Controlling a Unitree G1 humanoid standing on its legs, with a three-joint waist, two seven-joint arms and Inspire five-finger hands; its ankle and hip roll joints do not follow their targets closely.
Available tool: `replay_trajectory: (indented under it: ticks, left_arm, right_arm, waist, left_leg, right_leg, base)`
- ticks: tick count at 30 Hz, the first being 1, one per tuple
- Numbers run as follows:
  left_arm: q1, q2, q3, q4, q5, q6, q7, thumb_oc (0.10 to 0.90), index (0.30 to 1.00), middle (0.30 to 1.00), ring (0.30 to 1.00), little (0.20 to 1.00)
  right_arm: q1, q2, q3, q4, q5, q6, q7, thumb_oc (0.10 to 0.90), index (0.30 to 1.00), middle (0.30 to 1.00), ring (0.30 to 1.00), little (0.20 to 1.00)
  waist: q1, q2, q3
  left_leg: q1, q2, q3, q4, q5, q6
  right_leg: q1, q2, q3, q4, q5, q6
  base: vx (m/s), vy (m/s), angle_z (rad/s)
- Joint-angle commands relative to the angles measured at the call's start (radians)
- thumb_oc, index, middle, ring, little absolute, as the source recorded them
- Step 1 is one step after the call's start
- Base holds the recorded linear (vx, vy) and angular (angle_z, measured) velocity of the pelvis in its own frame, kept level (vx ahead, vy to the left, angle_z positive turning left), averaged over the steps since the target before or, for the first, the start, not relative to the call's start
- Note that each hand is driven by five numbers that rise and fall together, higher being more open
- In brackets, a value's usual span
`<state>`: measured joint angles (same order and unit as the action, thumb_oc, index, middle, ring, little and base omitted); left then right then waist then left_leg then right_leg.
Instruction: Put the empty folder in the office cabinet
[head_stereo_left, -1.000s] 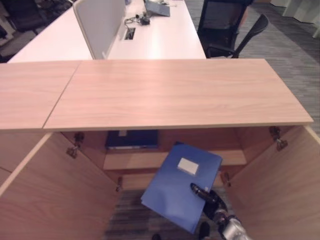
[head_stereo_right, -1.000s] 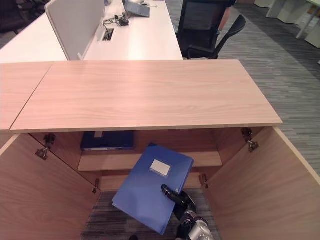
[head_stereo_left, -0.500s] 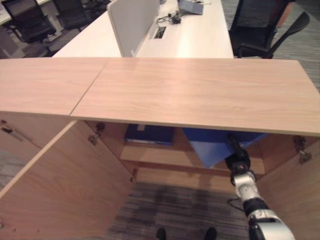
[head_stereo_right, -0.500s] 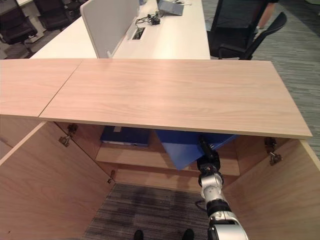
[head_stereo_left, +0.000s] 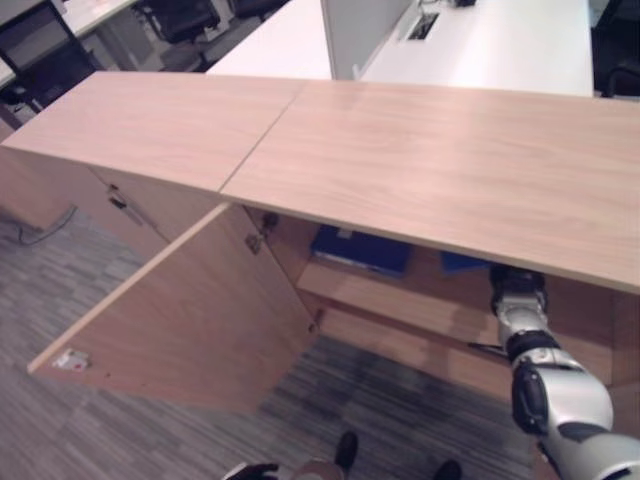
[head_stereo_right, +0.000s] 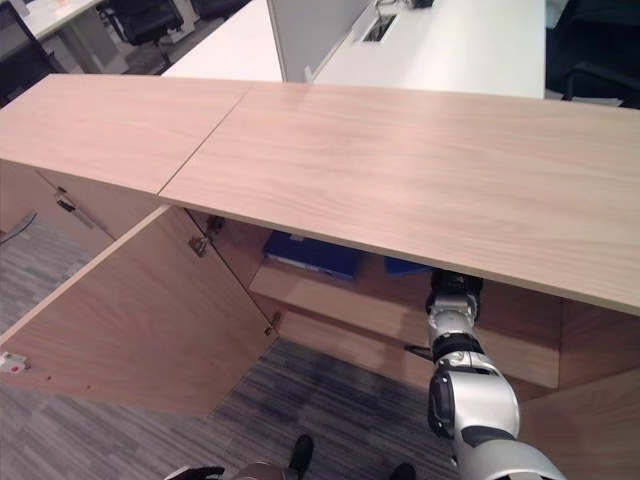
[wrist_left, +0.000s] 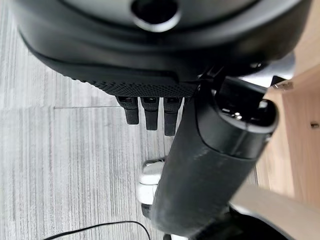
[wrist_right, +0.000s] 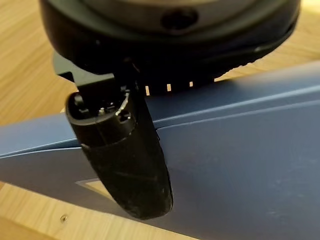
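The blue folder (wrist_right: 240, 165) with a white label lies in my right hand (wrist_right: 125, 160); the thumb presses on its cover and the fingers are hidden beneath it. From the head, my right arm reaches under the wooden cabinet top (head_stereo_left: 450, 160), and just a blue sliver of the folder (head_stereo_left: 462, 263) shows above the inner shelf (head_stereo_left: 400, 300). My left hand (wrist_left: 210, 165) hangs over the carpet, fingers relaxed, holding nothing.
A darker blue folder (head_stereo_left: 362, 250) lies flat on the shelf to the left of mine. The cabinet's left door (head_stereo_left: 190, 320) stands wide open; the right door (head_stereo_right: 600, 420) is open too. White desks (head_stereo_left: 500, 45) and office chairs (head_stereo_left: 180, 15) stand behind the cabinet.
My right arm has pushed the folder further in, so it is now almost wholly hidden under the cabinet top. The camera has swung, shifting the whole scene.
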<state>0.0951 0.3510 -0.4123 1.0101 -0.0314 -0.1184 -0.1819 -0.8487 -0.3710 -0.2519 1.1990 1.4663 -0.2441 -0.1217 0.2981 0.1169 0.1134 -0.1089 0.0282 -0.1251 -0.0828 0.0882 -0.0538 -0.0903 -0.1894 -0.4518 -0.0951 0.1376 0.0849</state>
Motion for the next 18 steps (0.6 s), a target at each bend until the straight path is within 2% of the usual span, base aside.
replay_trajectory:
  ticks: [1, 4, 5, 7, 9, 10, 11, 17, 18]
  left_arm:
    - [-0.009, 0.06, -0.028, 0.081, -0.061, -0.012, 0.028, 0.8, 0.9, 0.9, 0.9, 0.9]
    - [0.009, 0.059, -0.017, 0.077, -0.095, -0.014, 0.019, 0.8, 0.9, 0.9, 0.9, 0.9]
    - [0.009, 0.059, -0.018, 0.077, -0.095, -0.014, 0.019, 0.8, 0.9, 0.9, 0.9, 0.9]
    - [0.015, 0.06, -0.022, 0.065, -0.108, -0.017, 0.014, 0.8, 0.9, 0.9, 0.9, 0.9]
    - [0.017, 0.063, -0.026, 0.06, -0.105, -0.02, 0.014, 0.8, 0.9, 0.9, 0.9, 0.9]
    - [0.011, 0.069, -0.034, 0.051, -0.102, -0.024, 0.011, 0.8, 0.9, 0.9, 0.9, 0.9]
    - [0.01, 0.069, -0.034, 0.051, -0.102, -0.024, 0.011, 0.8, 0.9, 0.9, 0.9, 0.9]
    - [0.008, 0.105, -0.083, 0.004, -0.091, -0.034, -0.015, 0.8, 0.9, 0.9, 0.9, 0.9]
    - [0.008, 0.105, -0.084, 0.003, -0.091, -0.034, -0.016, 0.8, 0.9, 0.9, 0.9, 0.9]
  right_arm:
    - [-0.178, -0.208, 0.008, -0.014, 0.032, -0.036, 0.053, 0.4, 0.3, 0.3, 0.3, 0.3]
    - [-0.182, -0.303, 0.007, 0.022, 0.047, -0.031, 0.058, 0.4, 0.3, 0.3, 0.3, 0.3]
    - [-0.183, -0.305, 0.007, 0.024, 0.048, -0.03, 0.059, 0.4, 0.3, 0.3, 0.3, 0.3]
    - [-0.188, -0.348, 0.003, 0.039, 0.06, -0.03, 0.057, 0.4, 0.3, 0.3, 0.3, 0.3]
    - [-0.19, -0.357, 0.0, 0.046, 0.062, -0.032, 0.055, 0.4, 0.3, 0.3, 0.3, 0.3]
    - [-0.2, -0.377, 0.002, 0.054, 0.064, -0.03, 0.051, 0.4, 0.3, 0.3, 0.3, 0.3]
    - [-0.2, -0.378, 0.002, 0.054, 0.064, -0.03, 0.051, 0.4, 0.3, 0.3, 0.3, 0.3]
    - [-0.237, -0.419, 0.012, 0.087, 0.081, -0.026, 0.039, 0.4, 0.3, 0.3, 0.3, 0.3]
    - [-0.239, -0.421, 0.013, 0.088, 0.081, -0.026, 0.039, 0.4, 0.3, 0.3, 0.3, 0.3]
  waist:
    - [0.055, 0.002, 0.035]
    - [0.078, 0.029, 0.046]
    - [0.079, 0.029, 0.045]
    - [0.093, 0.054, 0.063]
    - [0.095, 0.061, 0.069]
    - [0.096, 0.074, 0.084]
    - [0.097, 0.073, 0.084]
    - [0.085, 0.114, 0.13]
    - [0.087, 0.114, 0.13]
  left_leg:
    - [-0.014, 0.002, -0.048, -0.004, -0.098, -0.052]
    - [-0.053, 0.001, -0.061, -0.001, -0.087, -0.052]
    - [-0.054, 0.001, -0.061, -0.001, -0.087, -0.052]
    - [-0.083, 0.0, -0.062, 0.009, -0.079, -0.049]
    - [-0.094, 0.001, -0.059, 0.013, -0.077, -0.049]
    - [-0.124, 0.0, -0.055, 0.045, -0.088, -0.046]
    - [-0.127, -0.001, -0.055, 0.047, -0.089, -0.046]
    - [-0.227, -0.01, -0.033, 0.175, -0.139, -0.044]
    - [-0.232, -0.011, -0.032, 0.181, -0.142, -0.044]
  right_leg:
    - [0.103, -0.035, -0.006, 0.092, -0.219, 0.084]
    - [0.062, -0.049, -0.02, 0.14, -0.244, 0.081]
    - [0.06, -0.05, -0.02, 0.141, -0.245, 0.081]
    - [0.023, -0.061, -0.014, 0.179, -0.262, 0.078]
    - [0.01, -0.066, -0.013, 0.192, -0.266, 0.079]
    - [-0.028, -0.081, 0.002, 0.233, -0.279, 0.079]
    - [-0.031, -0.082, 0.003, 0.236, -0.281, 0.079]
    - [-0.161, -0.117, 0.061, 0.373, -0.313, 0.082]
    - [-0.167, -0.119, 0.064, 0.379, -0.316, 0.082]
  base:
    - [-0.03, 0.002, 0.24]
    - [-0.01, -0.008, 0.41]
    - [0.0, 0.012, 0.41]
    - [0.0, 0.017, 0.23]
    - [0.0, 0.0, 0.0]
    - [0.0, 0.0, 0.0]
    - [0.0, 0.0, 0.0]
    - [-0.02, 0.009, -0.1]
    - [-0.01, 0.008, -0.07]
